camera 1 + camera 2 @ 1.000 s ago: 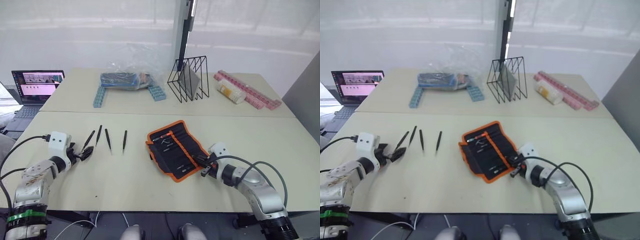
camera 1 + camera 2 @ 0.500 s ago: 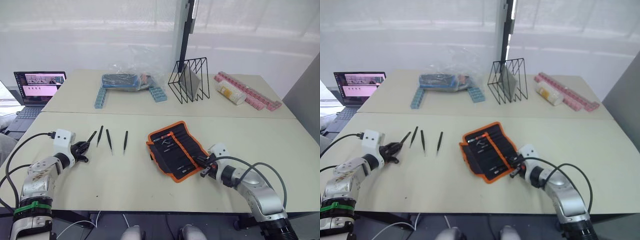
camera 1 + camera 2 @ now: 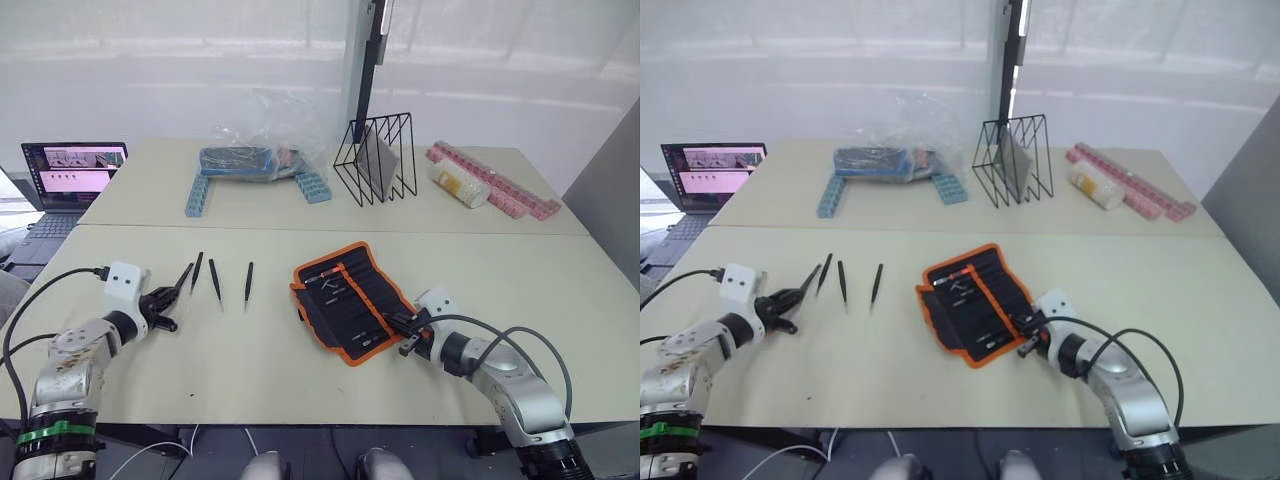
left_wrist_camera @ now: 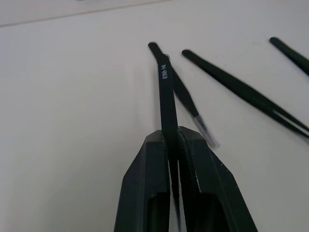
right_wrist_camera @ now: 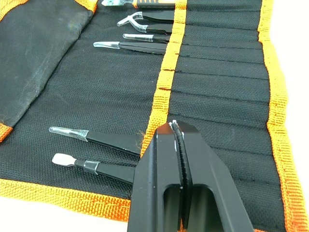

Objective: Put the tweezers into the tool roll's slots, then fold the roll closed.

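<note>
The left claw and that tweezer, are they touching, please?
Touching: the left wrist view shows the left claw clamped on the tweezer, no gap.

You have the tool roll (image 3: 351, 299), black with orange trim, lying open and flat, several tools in its slots (image 5: 227, 72). Three loose tweezers (image 3: 216, 281) lie at its nine o'clock; a fourth is clamped in the left gripper (image 3: 168, 301).

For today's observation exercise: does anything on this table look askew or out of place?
Mildly. The roll lies open at a slant to the table edge. Three tweezers lie loose on the table, not in slots, and a fourth is clamped in the left pincer. Nothing looks spilled or damaged.
</note>
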Motion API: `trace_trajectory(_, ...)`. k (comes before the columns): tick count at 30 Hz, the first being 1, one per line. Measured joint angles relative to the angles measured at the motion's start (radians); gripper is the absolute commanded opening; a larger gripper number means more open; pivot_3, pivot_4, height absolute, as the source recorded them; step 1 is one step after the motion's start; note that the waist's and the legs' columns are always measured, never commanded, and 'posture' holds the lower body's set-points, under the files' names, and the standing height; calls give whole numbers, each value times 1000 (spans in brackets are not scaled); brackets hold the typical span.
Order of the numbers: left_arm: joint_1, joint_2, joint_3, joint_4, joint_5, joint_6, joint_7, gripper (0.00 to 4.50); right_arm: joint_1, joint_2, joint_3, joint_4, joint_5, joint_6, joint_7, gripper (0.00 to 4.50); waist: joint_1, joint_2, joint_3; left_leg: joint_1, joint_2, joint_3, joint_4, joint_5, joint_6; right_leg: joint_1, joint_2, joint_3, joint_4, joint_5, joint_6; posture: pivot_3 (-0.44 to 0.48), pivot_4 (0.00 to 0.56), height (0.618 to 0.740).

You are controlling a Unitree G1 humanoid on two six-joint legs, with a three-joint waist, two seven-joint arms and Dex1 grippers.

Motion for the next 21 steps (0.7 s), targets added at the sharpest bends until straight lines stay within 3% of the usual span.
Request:
trace_trajectory(5,-52,28,-40,-189,-43,105,-28,26,-3,-7,7,-1,-12,1,0,0,1,0,0,0,-1,0,0,0,0,1,0,-1,0,0,0,0,150,722)
trace_trajectory(10,-235,-48,-227,-311,-77,253,-36,26,-13,-1,24,1,-39,6,-4,0,1,-1,0,2,-1,0,0,0,0,5,9,1,-2,0,0,0,150,722)
trace_trajectory(16,-378,-219,-486,-332,-78,437,-16,26,-9,22,46,-17,-49,23,-31,0,-18,-1,0,3,-1,0,0,0,1,5,16,4,-2,-1,0,0,150,722)
trace_trajectory(21,-371,-196,-616,-352,-61,547,-22,26,25,36,42,-67,-48,34,-66,0,-18,0,0,4,1,-1,-1,0,1,4,17,4,-1,-4,-1,0,150,722)
